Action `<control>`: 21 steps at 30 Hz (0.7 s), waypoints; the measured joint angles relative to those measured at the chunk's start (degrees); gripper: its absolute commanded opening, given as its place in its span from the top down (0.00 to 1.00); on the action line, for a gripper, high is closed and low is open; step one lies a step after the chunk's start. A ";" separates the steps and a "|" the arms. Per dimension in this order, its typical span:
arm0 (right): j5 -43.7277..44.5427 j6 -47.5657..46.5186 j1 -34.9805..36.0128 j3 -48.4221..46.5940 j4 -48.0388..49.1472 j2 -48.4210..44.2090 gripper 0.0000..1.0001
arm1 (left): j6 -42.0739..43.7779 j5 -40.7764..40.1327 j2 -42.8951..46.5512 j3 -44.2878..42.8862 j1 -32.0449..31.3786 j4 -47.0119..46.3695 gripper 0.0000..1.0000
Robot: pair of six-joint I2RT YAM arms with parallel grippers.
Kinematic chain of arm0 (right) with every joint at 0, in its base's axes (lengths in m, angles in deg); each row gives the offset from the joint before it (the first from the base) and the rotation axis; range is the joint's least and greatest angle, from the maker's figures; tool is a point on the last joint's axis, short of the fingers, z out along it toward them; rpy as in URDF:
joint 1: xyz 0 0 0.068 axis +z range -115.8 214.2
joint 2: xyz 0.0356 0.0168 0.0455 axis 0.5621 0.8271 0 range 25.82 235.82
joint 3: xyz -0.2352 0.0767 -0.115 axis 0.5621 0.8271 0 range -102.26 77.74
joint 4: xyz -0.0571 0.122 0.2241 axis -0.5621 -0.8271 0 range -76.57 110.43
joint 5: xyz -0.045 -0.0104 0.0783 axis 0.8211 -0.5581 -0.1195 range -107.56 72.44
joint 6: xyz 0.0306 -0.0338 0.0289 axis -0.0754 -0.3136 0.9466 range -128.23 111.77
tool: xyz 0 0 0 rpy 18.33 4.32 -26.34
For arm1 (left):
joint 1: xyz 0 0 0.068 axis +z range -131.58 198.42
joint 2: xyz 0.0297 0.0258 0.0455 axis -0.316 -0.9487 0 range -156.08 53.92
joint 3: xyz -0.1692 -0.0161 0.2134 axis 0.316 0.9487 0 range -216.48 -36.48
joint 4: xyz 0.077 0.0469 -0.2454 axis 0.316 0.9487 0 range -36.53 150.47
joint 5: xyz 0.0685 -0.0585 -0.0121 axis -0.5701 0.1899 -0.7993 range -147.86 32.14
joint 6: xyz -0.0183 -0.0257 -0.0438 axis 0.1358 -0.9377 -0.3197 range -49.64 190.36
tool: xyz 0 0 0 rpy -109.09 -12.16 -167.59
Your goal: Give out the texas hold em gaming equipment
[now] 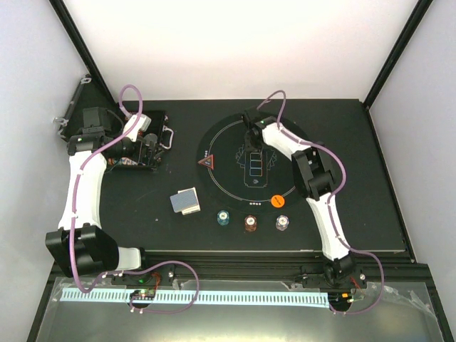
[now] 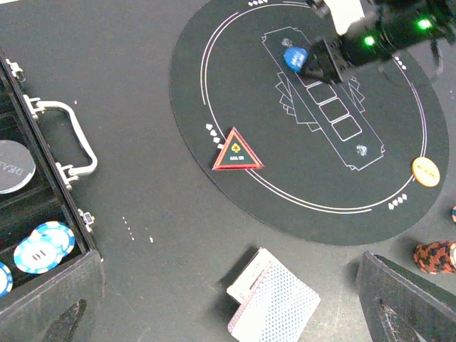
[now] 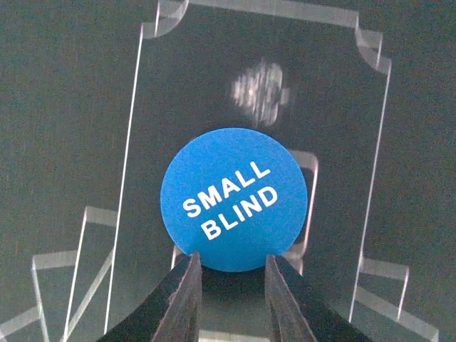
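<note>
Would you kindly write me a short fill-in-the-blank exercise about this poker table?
1. The blue button at the right gripper reads SMALL ____.
2. The button lying near the front edge of the mat is coloured ____.
3. The chip stacks before the mat number ____.
4. The left gripper, jaws open, hangs over the black hinged ____.
Missing words: BLIND; orange; three; case.

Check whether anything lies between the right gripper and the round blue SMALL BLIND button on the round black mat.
Nothing visible does. The right gripper has its fingertips right at the near edge of the round blue SMALL BLIND button, with only the printed surface of the round black mat around it. Whether they grip it is unclear.
</note>
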 measured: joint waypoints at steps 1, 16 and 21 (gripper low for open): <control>0.22 -0.26 -0.46 -3.13 -0.96 1.86 0.73 | 0.04 0.02 0.00 0.00 0.00 0.13 0.01; 0.44 -2.78 -4.04 -24.98 -6.23 14.43 0.50 | 1.01 -0.04 -0.87 0.00 0.00 0.31 0.01; -1.16 -5.84 -4.07 -22.03 -5.90 11.15 0.42 | 1.01 0.35 -0.87 0.00 0.00 0.63 0.01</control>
